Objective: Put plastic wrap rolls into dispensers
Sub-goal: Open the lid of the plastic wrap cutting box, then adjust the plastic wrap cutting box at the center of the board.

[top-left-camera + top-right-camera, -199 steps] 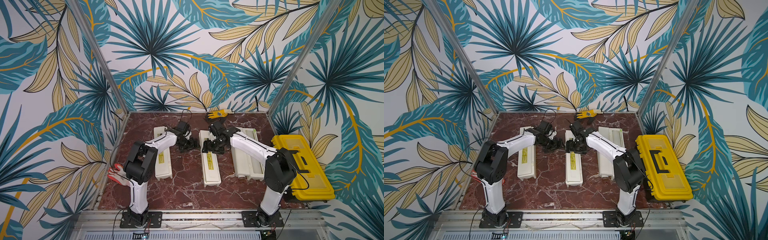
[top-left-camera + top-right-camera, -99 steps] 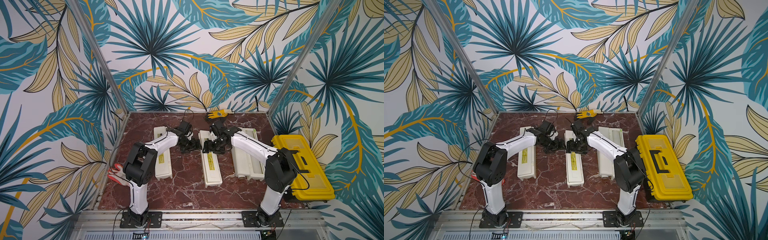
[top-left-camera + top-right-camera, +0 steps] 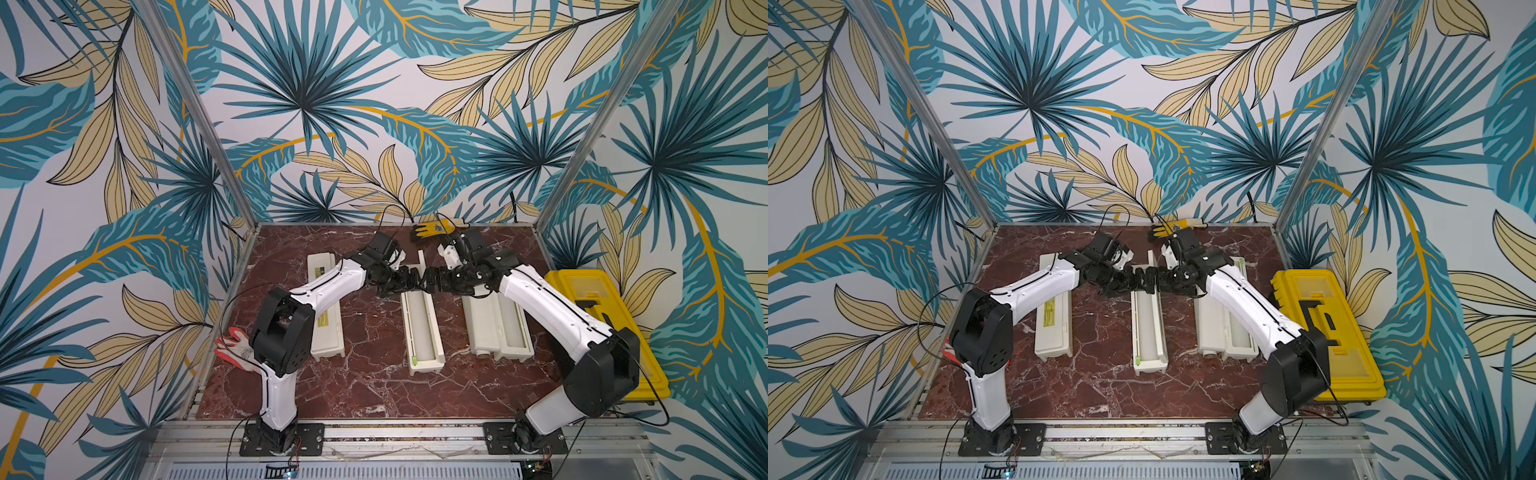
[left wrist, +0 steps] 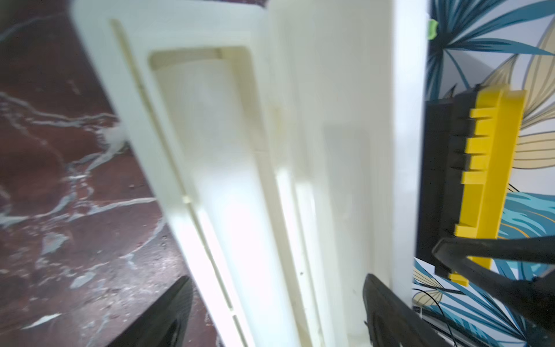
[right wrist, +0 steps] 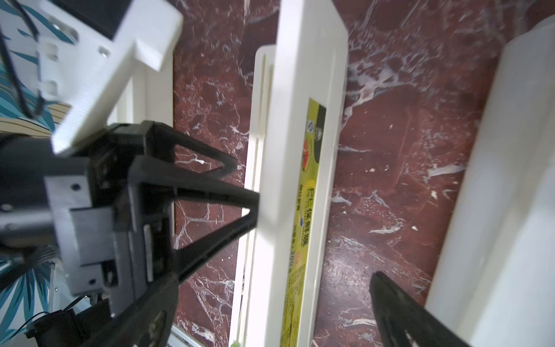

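Observation:
Three cream dispensers lie side by side. The left dispenser (image 3: 326,316) is closed, label up. In the open right dispenser (image 3: 513,328) lies a plastic wrap roll (image 3: 480,324). The middle dispenser (image 3: 422,328) has its labelled lid (image 5: 303,168) raised on edge. I cannot tell whether its pale trough (image 4: 216,150) holds a roll. Both grippers meet at its far end. My left gripper (image 4: 279,315) (image 3: 409,279) is open astride the box, one fingertip (image 5: 252,207) touching the lid. My right gripper (image 5: 270,315) (image 3: 434,277) is open, its fingers standing off either side of the lid.
A yellow toolbox (image 3: 602,324) stands along the right edge. A black and yellow glove (image 3: 432,228) lies at the back wall. A red and white glove (image 3: 235,349) lies off the left edge. Bare marble (image 3: 370,374) shows between the boxes.
The middle dispenser's lid, flat with its label up before, now stands raised. My right gripper's jaws have spread wide. Both grippers have drawn together at the box's far end.

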